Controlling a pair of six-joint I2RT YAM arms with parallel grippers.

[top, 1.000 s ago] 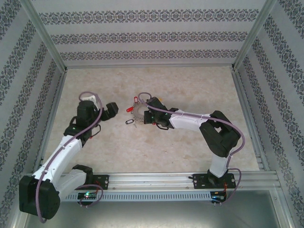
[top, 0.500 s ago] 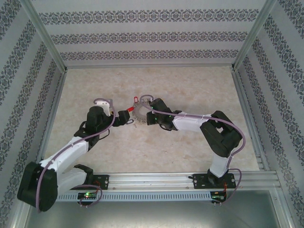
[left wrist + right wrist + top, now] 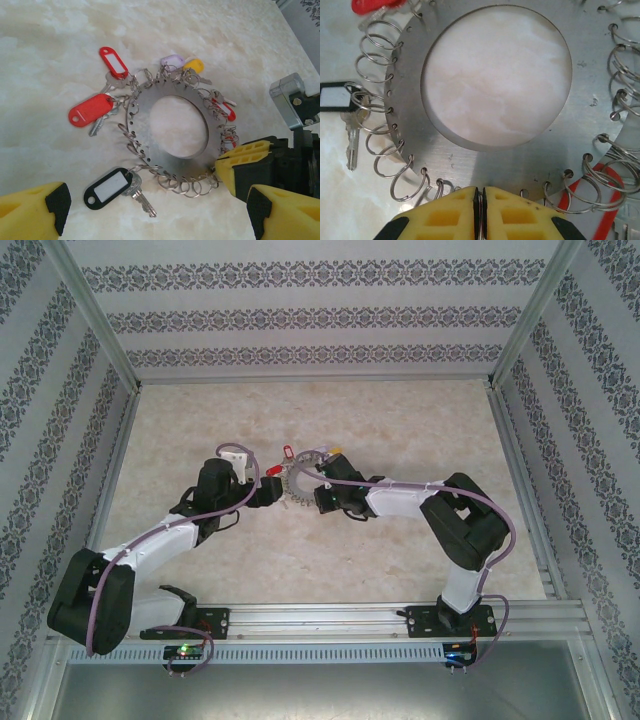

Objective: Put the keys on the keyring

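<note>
Top external: the left gripper [image 3: 262, 492] and right gripper [image 3: 318, 496] flank the keyring [image 3: 297, 480]. Left wrist: its fingers gape wide, with the ring just ahead and the keys [image 3: 102, 120] fanned around it. Right wrist: the fingers are nearly shut on a small wire loop at the ring's near rim. The ring looks thin, stiff and probably slippery, so the flat edge seems the best hold.

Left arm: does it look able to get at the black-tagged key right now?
Probably yes. The left gripper is open with the black-tagged key lying uncovered on the table between its fingers. The right gripper is nearly shut on a small wire loop at the keyring's rim off to one side, clear of that key.
</note>
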